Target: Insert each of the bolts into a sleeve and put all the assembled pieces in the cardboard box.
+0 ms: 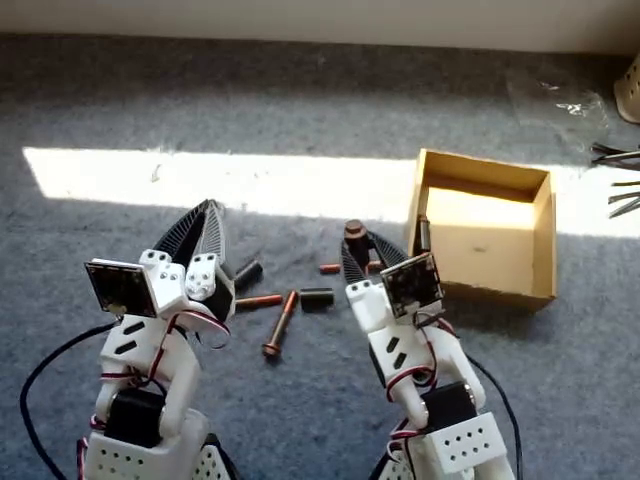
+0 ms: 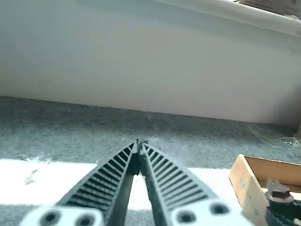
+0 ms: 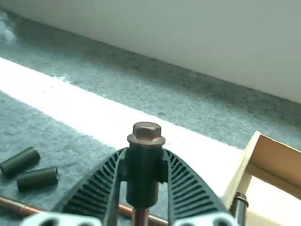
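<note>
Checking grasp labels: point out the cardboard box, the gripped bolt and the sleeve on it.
cardboard box [image 1: 544, 235], high view, on its right wall.
bolt [image 3: 146, 133], right wrist view, on the hex head.
sleeve [image 3: 142, 175], right wrist view, middle of the barrel.

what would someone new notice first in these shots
The right gripper, beside the cardboard box, clamps a dark sleeve with a bolt standing upright in it. On the grey carpet between the arms lie loose bolts and sleeves, while the left gripper is shut and empty.
</note>
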Robot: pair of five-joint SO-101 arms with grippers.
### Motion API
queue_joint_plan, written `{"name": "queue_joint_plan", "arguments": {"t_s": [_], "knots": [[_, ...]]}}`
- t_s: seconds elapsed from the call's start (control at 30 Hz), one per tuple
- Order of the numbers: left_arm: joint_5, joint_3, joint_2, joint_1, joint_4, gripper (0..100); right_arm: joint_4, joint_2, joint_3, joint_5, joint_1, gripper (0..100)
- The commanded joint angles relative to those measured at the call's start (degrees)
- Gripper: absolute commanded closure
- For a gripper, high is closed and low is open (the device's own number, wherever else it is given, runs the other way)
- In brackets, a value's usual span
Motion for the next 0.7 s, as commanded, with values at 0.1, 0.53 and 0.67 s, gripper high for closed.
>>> {"name": "queue_joint_plan", "arguments": {"t_s": [0.1, 0.53, 0.67], "knots": [[-1.1, 3.2, 0.0, -0.5, -1.1, 98, 2.7, -0.3, -4.5, 0.4, 7.6, 99.3], [-9.0, 6.3, 0.0, -0.5, -1.0, 98, 21.4, 0.3, -24.6, 0.9, 17.5, 99.3], [-9.1, 6.1, 0.3, -1.8, -1.0, 98, 22.6, 8.7, -28.5, 0.9, 21.1, 99.3]]}}
